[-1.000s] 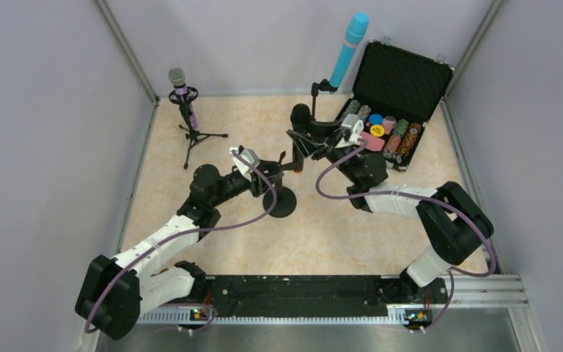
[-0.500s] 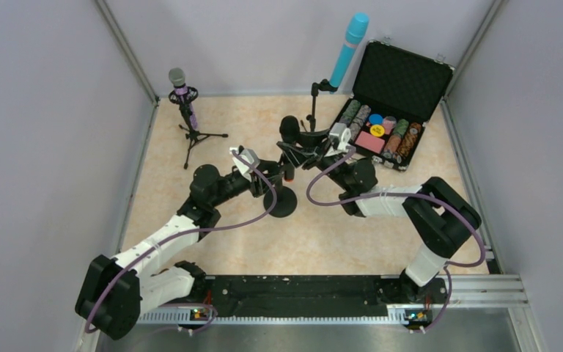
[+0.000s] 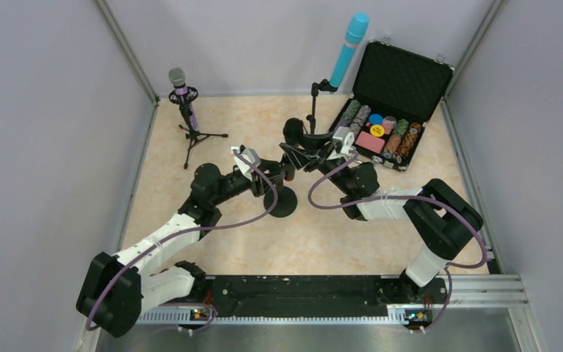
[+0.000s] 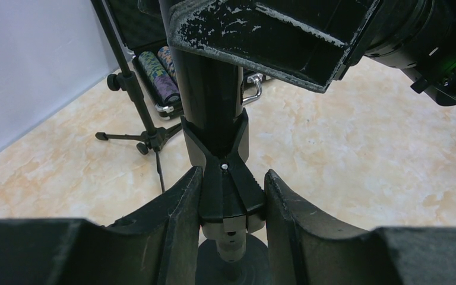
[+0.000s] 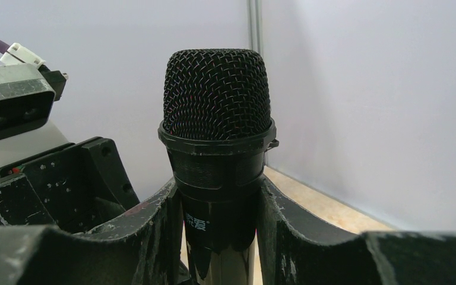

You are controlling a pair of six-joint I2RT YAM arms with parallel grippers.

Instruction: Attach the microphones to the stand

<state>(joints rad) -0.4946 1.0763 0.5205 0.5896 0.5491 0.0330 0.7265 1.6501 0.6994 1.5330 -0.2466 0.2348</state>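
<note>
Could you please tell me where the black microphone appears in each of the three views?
Top external: black microphone at centre, above the round stand base.
Left wrist: its dark barrel upright at centre, above the stand clip.
Right wrist: centre, mesh head up.
Shared landmark: the beige tabletop.

Beige marbled table (image 3: 322, 242): tripod stand (image 3: 196, 138), round-base stand (image 3: 284, 203), open case (image 3: 403, 77).

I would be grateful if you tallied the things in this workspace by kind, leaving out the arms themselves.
Microphones: 3 (purple microphone, light blue microphone, black microphone)
Stands: 3 (tripod stand, rear stand, round-base stand)
Cases: 1 (open case of poker chips)
Total: 7
</note>
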